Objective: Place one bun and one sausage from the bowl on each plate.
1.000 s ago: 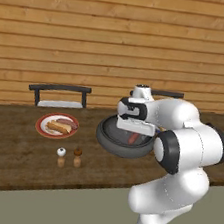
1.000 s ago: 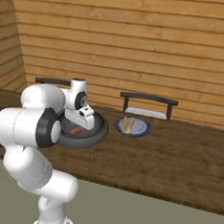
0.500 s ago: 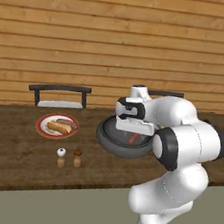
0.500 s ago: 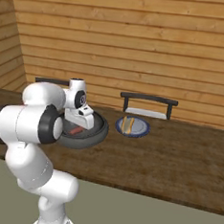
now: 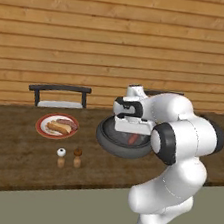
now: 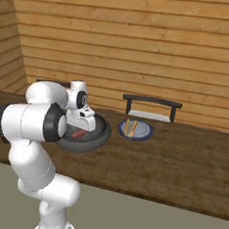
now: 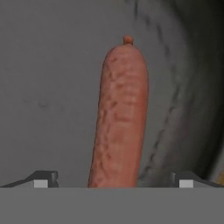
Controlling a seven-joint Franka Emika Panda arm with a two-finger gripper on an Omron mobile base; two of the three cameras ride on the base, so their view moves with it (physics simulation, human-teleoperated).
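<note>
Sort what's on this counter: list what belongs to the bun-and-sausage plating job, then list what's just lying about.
Part of the job:
- bowl
- sausage in the bowl, between the open claw tips
- red-rimmed plate, holding a bun and a sausage
- blue-grey plate, holding a bun

Just lying about:
- salt and pepper shakers
- two chairs behind the counter

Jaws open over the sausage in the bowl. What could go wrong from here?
1. The reddish-brown sausage lies between the open jaws of the gripper, but near one end; a pinch there may let it pivot or slip.
2. It lies near the wall of the wide dark grey bowl; one fingertip could strike the wall going down.
</note>
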